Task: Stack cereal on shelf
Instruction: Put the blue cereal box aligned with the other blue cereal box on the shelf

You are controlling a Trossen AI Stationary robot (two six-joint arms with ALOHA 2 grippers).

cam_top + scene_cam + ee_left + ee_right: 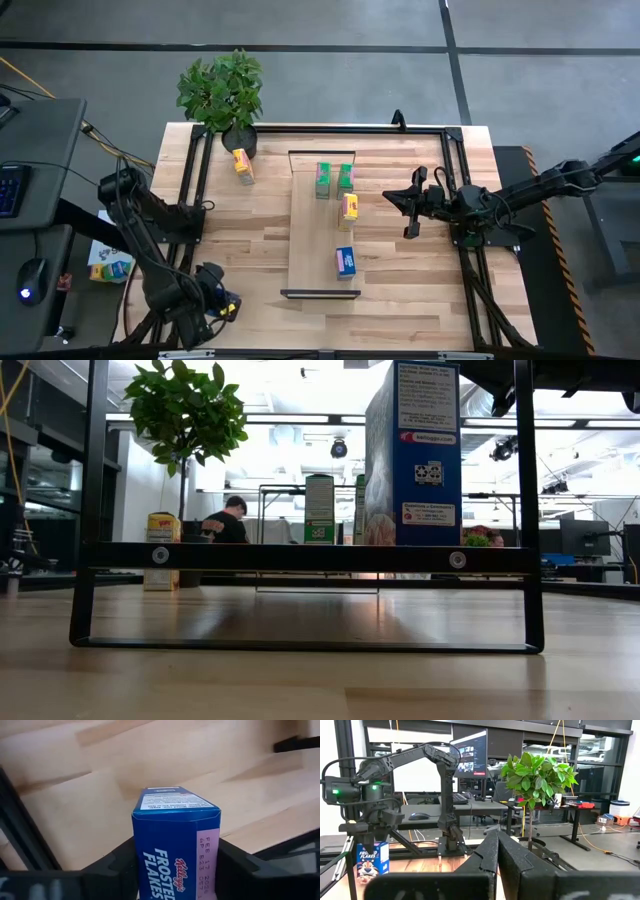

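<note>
Left gripper (222, 303) sits at 7 o'clock on the desk (420, 290), near the front edge. Its fingers (115, 870) are clamped on a blue Frosted Flakes box (175, 845), gripped by the broad faces with the box upright; likely so it can be set down standing like the rest. This box is well apart from the shelf (310, 220) and not yet placed.

Shelf runs front to back through desk centre, with black brackets at both short ends; the near bracket (300, 557) fills the low view.

On the shelf, near to far: the second blue box (345, 261) at 6 o'clock, a yellow box (348, 207) near the middle, and two green boxes (333, 178) side by side, close together, at the 12 o'clock end. All stand upright in a rough line, which leaves free plank on the left side for more.

Second yellow box (243, 165) stands off the shelf on the desk at 11 o'clock, just beside the potted plant (222, 90). Still to be collected, I'd judge.

Right gripper (410, 208) hovers at 3 o'clock, just off the shelf's right edge, fingers shut and empty, pointing at the yellow box.

A person (228, 520) sits in the room beyond.
</note>
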